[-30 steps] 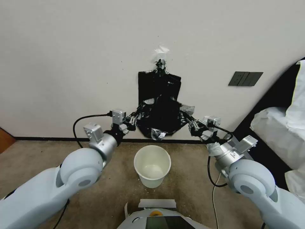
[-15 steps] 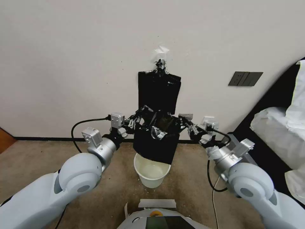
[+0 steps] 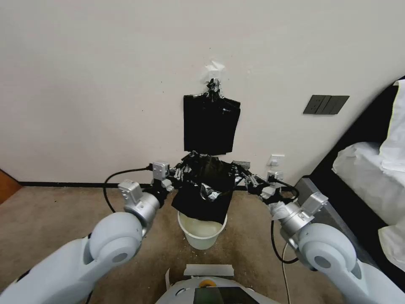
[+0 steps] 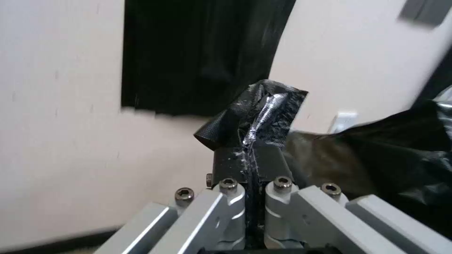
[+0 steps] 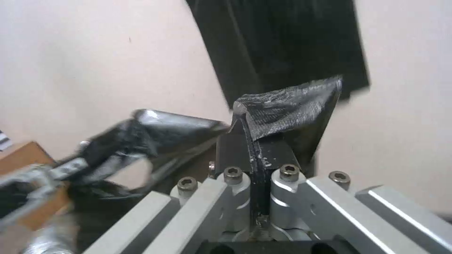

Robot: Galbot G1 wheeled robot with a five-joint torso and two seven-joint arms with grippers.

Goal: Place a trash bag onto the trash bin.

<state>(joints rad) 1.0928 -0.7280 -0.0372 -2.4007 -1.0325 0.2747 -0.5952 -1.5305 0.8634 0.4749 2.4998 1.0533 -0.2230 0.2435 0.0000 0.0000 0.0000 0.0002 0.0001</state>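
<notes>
Both pincers seemingly tight on trash bag

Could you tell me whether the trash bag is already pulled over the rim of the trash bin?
No, the trash bag hangs stretched between the left tool and right tool, above the trash bin, whose rim is bare.

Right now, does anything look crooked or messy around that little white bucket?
Yes. The crinkly black plastic trash bag, pinched by the left gripper and right gripper, hangs lopsided, covering part of the cream-white round plastic trash bin's rim.
</notes>
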